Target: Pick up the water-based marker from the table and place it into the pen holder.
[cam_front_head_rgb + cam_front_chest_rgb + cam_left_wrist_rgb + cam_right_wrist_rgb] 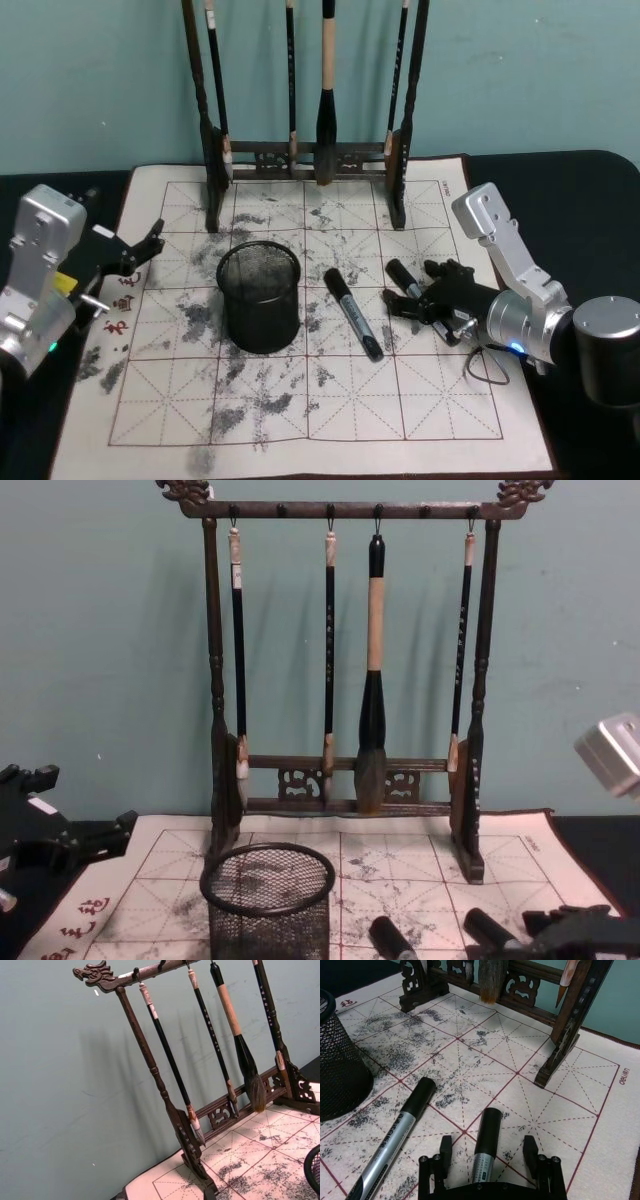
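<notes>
Straddling the water-based marker [488, 1132], the right end effector [487, 1142] sits low over the mat [450, 420] in the lower right of the head view. Its two fingers [445, 1146] are spread wide, one on each side of the barrel. As far as the right wrist view shows, neither touches the barrel yet. They seem set square across the marker so that closing would pinch it just behind the black cap, which points up-frame toward the brush rack [213, 680].

Just left of this marker in the head view lies a second marker [352, 312], similar in length and silver-barrelled, near the middle of the frame. It sits apart from the fingers, so the grip looks aimed at the first marker alone.

Left again stands the pen holder [260, 320], upright on the mat with its mouth open to the top. A lifted marker would probably have to pass over the second marker and be tipped on end to drop in.

At the left edge of the head view, the left end effector [148, 245] hangs idle above the mat's left margin, well clear of the holder.
</notes>
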